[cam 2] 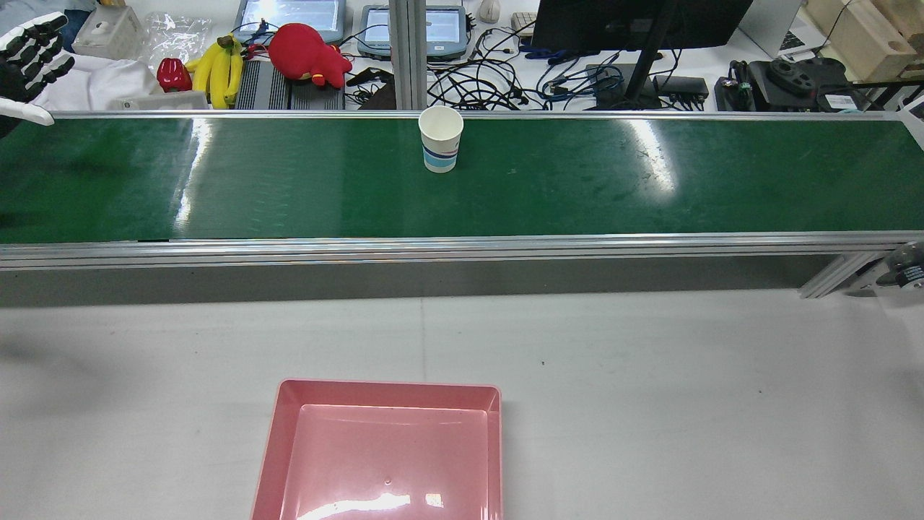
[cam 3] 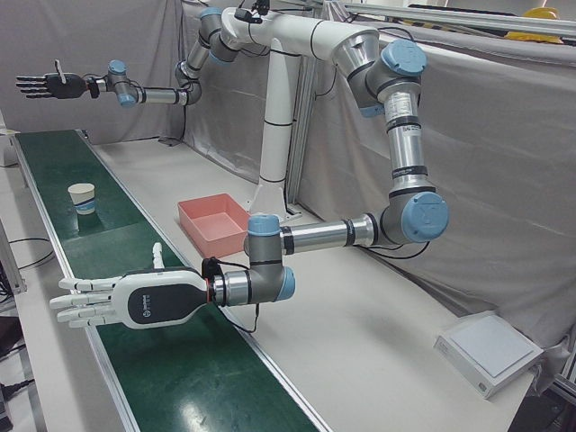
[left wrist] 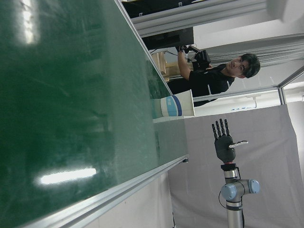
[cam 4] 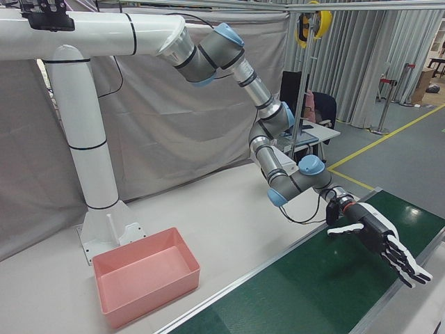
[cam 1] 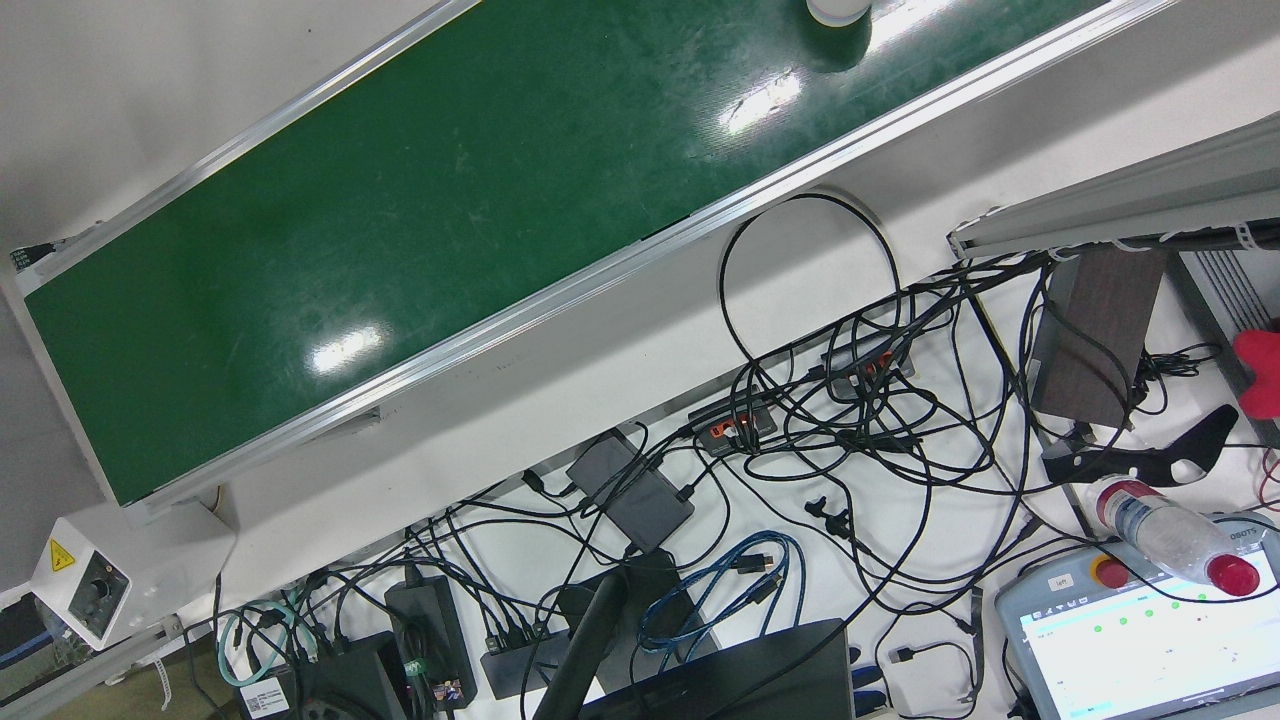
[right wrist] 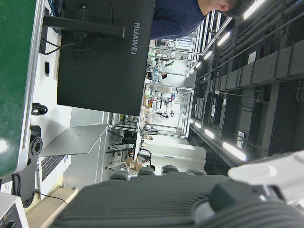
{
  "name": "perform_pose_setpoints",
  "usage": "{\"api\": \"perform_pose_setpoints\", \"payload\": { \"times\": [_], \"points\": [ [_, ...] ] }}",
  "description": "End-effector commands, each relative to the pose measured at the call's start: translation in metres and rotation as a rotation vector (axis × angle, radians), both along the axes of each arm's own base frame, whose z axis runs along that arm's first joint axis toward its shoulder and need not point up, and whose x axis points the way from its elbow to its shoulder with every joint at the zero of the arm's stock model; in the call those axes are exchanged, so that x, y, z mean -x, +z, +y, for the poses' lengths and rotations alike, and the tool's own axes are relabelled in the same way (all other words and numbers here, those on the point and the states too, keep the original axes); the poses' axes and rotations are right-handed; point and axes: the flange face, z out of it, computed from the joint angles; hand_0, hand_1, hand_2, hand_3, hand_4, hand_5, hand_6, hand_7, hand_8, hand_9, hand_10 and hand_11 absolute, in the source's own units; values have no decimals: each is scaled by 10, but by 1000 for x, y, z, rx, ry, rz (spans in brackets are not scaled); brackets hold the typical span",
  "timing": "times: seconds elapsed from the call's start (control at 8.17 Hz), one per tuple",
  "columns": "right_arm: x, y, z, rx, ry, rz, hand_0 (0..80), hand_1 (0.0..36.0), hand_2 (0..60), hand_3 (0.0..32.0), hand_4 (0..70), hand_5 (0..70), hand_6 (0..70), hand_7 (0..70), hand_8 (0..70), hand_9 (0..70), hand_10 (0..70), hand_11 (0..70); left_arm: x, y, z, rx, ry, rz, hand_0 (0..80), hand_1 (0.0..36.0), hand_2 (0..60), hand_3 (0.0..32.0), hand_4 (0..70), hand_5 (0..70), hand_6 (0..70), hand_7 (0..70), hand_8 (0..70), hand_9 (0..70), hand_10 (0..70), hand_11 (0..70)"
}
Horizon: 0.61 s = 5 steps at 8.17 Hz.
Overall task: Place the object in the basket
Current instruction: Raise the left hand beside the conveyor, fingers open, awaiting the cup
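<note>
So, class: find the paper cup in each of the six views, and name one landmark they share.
Front view: paper cup, top edge, cut off.
Rear view: upper centre.
Left-front view: left of centre.
Right-front view: not in it.
Left hand view: centre, appearing sideways.
Right hand view: not in it.
Shared landmark: the green belt.

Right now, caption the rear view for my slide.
Paper cup upright on green conveyor, pink basket empty.

Behind the green conveyor belt (cam 2: 548, 188), a bunch of bananas (cam 2: 217, 68) lies beside a red plush toy (cam 2: 307, 54). Tangled black cables (cam 1: 850, 420) sprawl near a plastic water bottle (cam 1: 1170, 535) with a red cap. A black Huawei monitor (right wrist: 107, 52) stands on the desk.
</note>
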Motion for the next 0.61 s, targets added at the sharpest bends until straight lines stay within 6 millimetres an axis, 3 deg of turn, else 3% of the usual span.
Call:
{"api": "perform_pose_setpoints", "payload": {
  "times": [0.0, 0.49],
  "points": [
    [0, 0, 0, 0, 0, 0, 0, 0, 0, 0, 0, 0, 0, 0, 0, 0, 0, 0, -39, -5, 4, 2, 19, -12, 582, 92, 0, 0, 29, 149, 6, 0, 0, 0, 29, 63],
    [0, 0, 0, 0, 0, 0, 0, 0, 0, 0, 0, 0, 0, 0, 0, 0, 0, 0, -44, 3, 7, 13, -4, -31, 565, 85, 0, 0, 32, 146, 6, 0, 0, 0, 31, 65]
  ]
}}
